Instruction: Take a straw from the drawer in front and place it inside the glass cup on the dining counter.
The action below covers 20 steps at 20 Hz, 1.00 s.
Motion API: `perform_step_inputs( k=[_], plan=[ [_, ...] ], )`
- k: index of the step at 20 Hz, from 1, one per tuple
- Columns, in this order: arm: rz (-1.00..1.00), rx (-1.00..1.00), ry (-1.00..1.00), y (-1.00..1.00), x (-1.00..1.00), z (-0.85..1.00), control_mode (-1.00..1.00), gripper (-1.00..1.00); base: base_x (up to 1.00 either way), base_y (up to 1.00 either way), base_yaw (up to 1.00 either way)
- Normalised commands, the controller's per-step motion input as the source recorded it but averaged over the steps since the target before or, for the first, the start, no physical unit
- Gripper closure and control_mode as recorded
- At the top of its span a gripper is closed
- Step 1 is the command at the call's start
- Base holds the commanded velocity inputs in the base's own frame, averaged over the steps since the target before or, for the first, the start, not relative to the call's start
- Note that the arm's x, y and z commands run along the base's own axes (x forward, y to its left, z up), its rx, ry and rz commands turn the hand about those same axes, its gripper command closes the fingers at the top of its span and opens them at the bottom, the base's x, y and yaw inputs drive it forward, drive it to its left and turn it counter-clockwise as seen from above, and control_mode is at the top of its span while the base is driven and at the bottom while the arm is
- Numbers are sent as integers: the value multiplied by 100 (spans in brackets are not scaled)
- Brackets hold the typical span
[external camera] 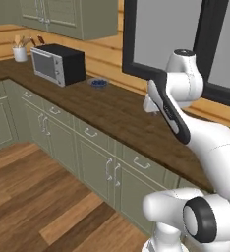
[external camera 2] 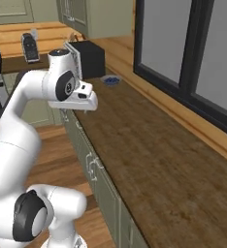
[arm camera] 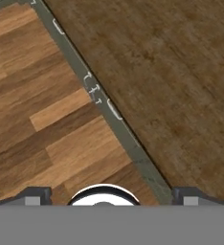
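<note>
Gripper [arm camera: 106,196]: hung above the worktop's front edge, fingers spread fully apart, holding nothing.
Drawer [external camera: 141,164]: shut, directly under the worktop [external camera: 112,110], silver handle showing.
Microwave [external camera: 58,63]: stood at the worktop's far end.
Blue bowl [external camera: 98,82]: just beside the microwave.
Straw: could not tell where it lay.

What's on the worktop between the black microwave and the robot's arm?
A small blue bowl sits there, just past the microwave. Beyond it the dark wood worktop runs bare up to the arm, as the left base view shows.
</note>
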Motion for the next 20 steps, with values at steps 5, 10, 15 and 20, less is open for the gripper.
perform_step_inputs(
  k=[5, 10, 15, 20],
  plan=[
    [0, 0, 0, 0, 0, 0, 100, -100, -32, -59, 22],
    [15, -1, 0, -23, 0, -12, -100, -100, 0, 0, 0],
    [3, -23, 0, 72, 0, -30, -100, -100, 0, 0, 0],
    [0, -35, 0, 82, 18, -60, -100, -100, 0, 0, 0]
  ],
)
